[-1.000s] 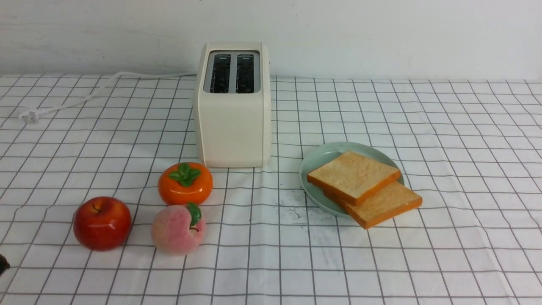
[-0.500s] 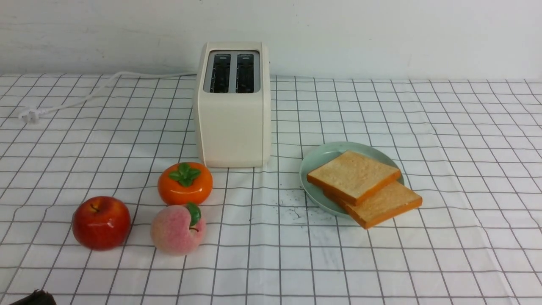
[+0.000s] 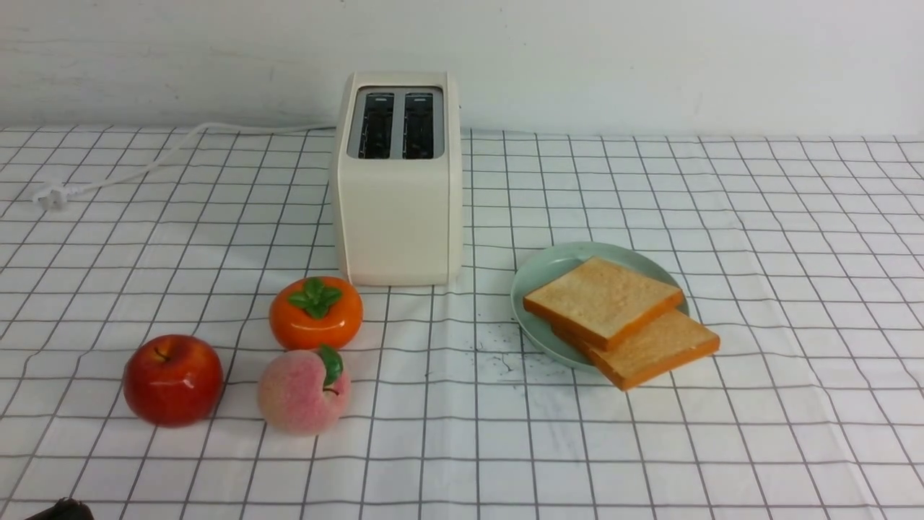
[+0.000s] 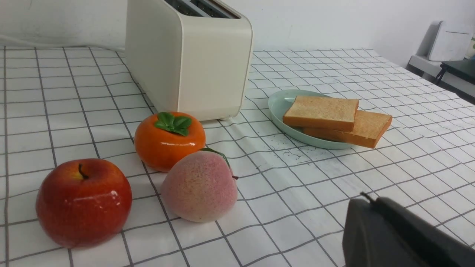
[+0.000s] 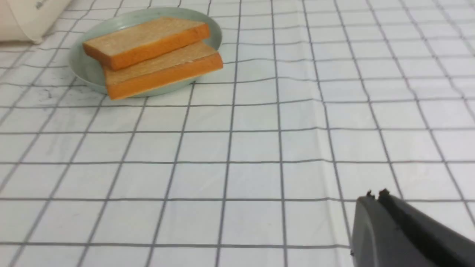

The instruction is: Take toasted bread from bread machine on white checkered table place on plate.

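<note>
Right wrist view: 2 toasted bread slices (image 5: 148,52) on plate (image 5: 85,66), well apart from right gripper (image 5: 374,194), fingers together.

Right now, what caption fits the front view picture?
Two toast slices stacked on the plate beside an empty toaster.

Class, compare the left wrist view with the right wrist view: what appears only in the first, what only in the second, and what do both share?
Only the left wrist view shows the red apple, the orange persimmon, the pink peach, and the bread machine's full body with its slot top. Only the right wrist view shows the right gripper, its fingers together. Both share the plate, the two stacked slices of toasted bread on it, the lower overhanging the rim, and the white checkered table.
</note>
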